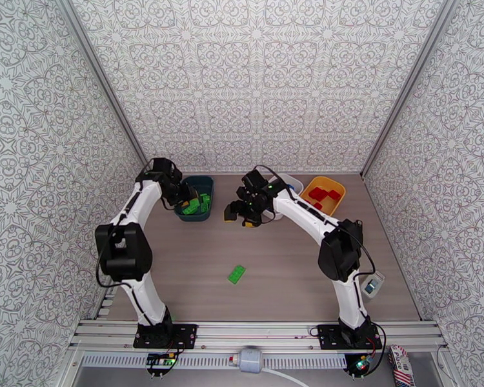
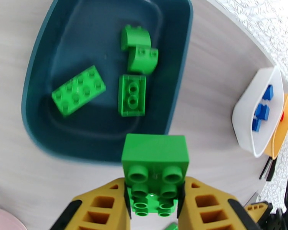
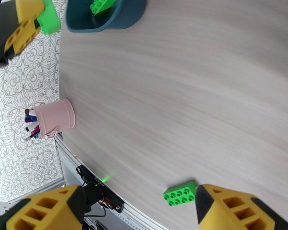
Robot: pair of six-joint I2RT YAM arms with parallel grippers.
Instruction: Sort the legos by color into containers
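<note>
**A:** Left tool (image 2: 155, 200)?
**B:** Clenched on a green brick (image 2: 155, 158), poised at the near rim of the teal tub (image 2: 32, 92) where other greens lie. Likely lined up for a drop, colour to colour.
**A:** Right tool (image 3: 140, 196)?
**B:** Jaws wide, nothing in them. It hangs over the tabletop (image 3: 182, 92). One loose brick (image 3: 179, 193), also green, lies flat there, well clear of the tubs. Probably its next pick.
**A:** Others?
**B:** Blues in the white tub (image 2: 245, 123), reds in the yellow tub (image 1: 332, 182).
</note>
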